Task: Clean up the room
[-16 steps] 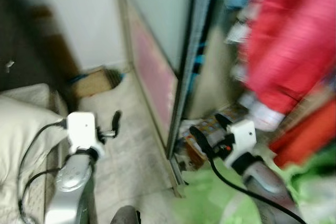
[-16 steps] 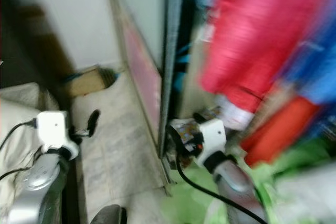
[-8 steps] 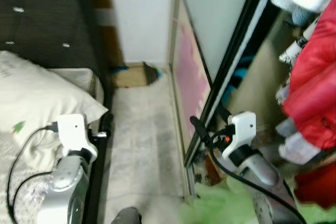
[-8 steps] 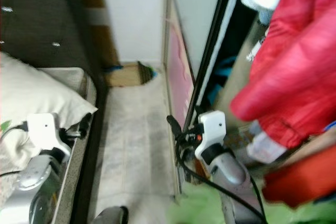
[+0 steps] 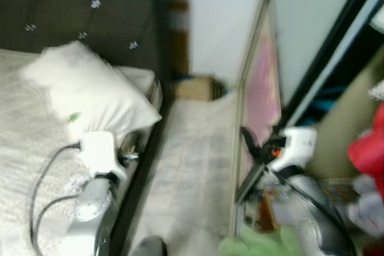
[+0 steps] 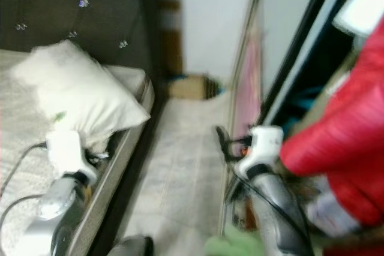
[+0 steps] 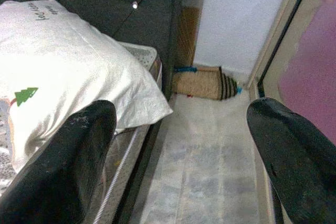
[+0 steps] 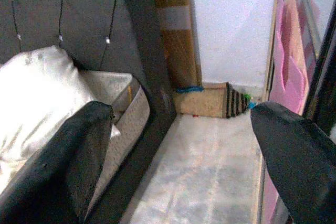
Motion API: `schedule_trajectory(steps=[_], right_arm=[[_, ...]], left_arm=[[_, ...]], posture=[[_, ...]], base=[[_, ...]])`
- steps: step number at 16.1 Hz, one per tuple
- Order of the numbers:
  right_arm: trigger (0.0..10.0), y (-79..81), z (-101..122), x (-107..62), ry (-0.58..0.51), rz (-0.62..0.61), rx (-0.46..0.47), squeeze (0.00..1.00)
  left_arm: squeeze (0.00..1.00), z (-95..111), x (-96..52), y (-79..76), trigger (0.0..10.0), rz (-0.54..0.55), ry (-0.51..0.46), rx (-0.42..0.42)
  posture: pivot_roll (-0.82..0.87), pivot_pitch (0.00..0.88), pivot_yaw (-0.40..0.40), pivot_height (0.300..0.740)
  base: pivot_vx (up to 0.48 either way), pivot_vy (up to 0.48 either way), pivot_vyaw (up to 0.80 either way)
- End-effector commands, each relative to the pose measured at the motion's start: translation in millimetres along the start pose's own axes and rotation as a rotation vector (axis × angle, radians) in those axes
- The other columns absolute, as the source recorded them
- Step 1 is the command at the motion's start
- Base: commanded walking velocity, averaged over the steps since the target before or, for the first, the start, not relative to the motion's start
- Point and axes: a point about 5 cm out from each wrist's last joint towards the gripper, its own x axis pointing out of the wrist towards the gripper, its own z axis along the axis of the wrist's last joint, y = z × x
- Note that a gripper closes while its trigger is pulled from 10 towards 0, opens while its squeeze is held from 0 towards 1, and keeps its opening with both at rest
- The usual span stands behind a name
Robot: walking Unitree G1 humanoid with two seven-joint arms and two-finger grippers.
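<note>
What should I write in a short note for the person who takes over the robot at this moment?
Left tool: open, holds nothing, raised over the bed edge.
Right tool: open, holds nothing, raised beside the sliding wardrobe door.
Things: a white pillow lies on the bed against the dark headboard. A brown rolled-up mat lies on the floor at the end of the narrow aisle, by the wall. A red garment hangs in the open wardrobe; something green lies low at the door, too blurred to identify.
Done: nothing is picked up yet.
Left: choose an item and put it away.
</note>
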Motion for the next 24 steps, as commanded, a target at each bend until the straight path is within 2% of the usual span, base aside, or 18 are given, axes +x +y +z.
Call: schedule_trajectory(steps=[1,4,5,9,11,14,20,24], right_arm=[[10.0,11.6,3,5.7,-0.017,0.039,0.003,0.0],[10.0,12.5,3,9.7,-0.02,0.047,0.012,0.0],[10.0,14.6,5,11.3,-0.024,0.062,0.004,0.0],[10.0,15.0,6,11.4,-0.024,0.074,-0.005,0.0],[10.0,15.1,6,10.6,-0.023,0.08,-0.009,0.0],[10.0,18.0,6,10.6,-0.024,0.109,-0.018,0.0],[10.0,21.3,7,9.8,-0.034,0.133,-0.025,0.0],[10.0,24.9,8,9.8,-0.044,0.16,-0.034,0.0]], left_arm=[[0.0,6,2.0,2.6,10.0,0.004,-0.032,0.04],[0.0,8,4.8,-0.7,10.0,-0.01,-0.046,0.042],[0.0,11,3.6,-2.6,10.0,-0.036,-0.059,0.02],[0.0,10,2.9,0.4,10.0,-0.028,-0.065,-0.012],[0.0,11,3.5,-0.2,10.0,-0.007,-0.081,0.001],[0.0,14,4.6,-3.1,10.0,-0.031,-0.099,0.028],[0.0,15,4.2,-2.4,10.0,-0.035,-0.109,-0.003],[0.0,18,4.3,-3.7,10.0,-0.055,-0.126,-0.012]], posture=[[0.02,0.024,-0.069,0.74],[0.02,0.023,-0.071,0.74],[0.02,0.022,-0.072,0.74],[0.01,0.027,-0.073,0.74],[0.01,0.029,-0.074,0.74],[0.01,0.029,-0.074,0.74],[0.01,0.04,-0.073,0.74],[0.01,0.041,-0.073,0.74]], base=[[0.0,0.0,0.78],[0.0,0.0,0.78],[0.0,0.0,0.78],[0.0,0.0,0.78],[0.0,0.0,0.78],[0.0,0.0,0.77],[0.0,0.0,0.08],[0.0,0.0,0.74]])
